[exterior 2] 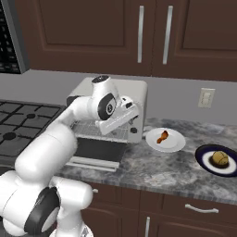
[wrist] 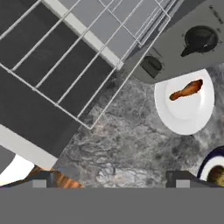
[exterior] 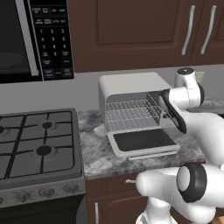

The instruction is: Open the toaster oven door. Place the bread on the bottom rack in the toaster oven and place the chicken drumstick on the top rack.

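Note:
The off-white toaster oven (exterior: 127, 85) stands on the counter with its door (exterior: 142, 141) folded down flat. Inside the cavity are the top rack (exterior: 130, 106) and the bottom rack (exterior: 133, 121), both bare. My gripper (exterior: 169, 114) hovers at the oven's right front, open, with nothing between its fingers; in the hand view the gripper (wrist: 109, 179) looks down past the rack's corner at the counter. The chicken drumstick (exterior 2: 162, 137) lies on a white plate (exterior 2: 173, 143) just right of the oven. The bread (exterior 2: 220, 159) sits on a dark blue plate (exterior 2: 203, 155) farther right.
A gas stove (exterior: 37, 144) adjoins the counter on the left, with a black microwave (exterior: 30, 37) above it. Dark wood cabinets (exterior 2: 152, 34) hang over the counter. The oven's knobs (wrist: 199, 39) are close to my hand. Bare granite (exterior 2: 162, 169) spreads in front of the plates.

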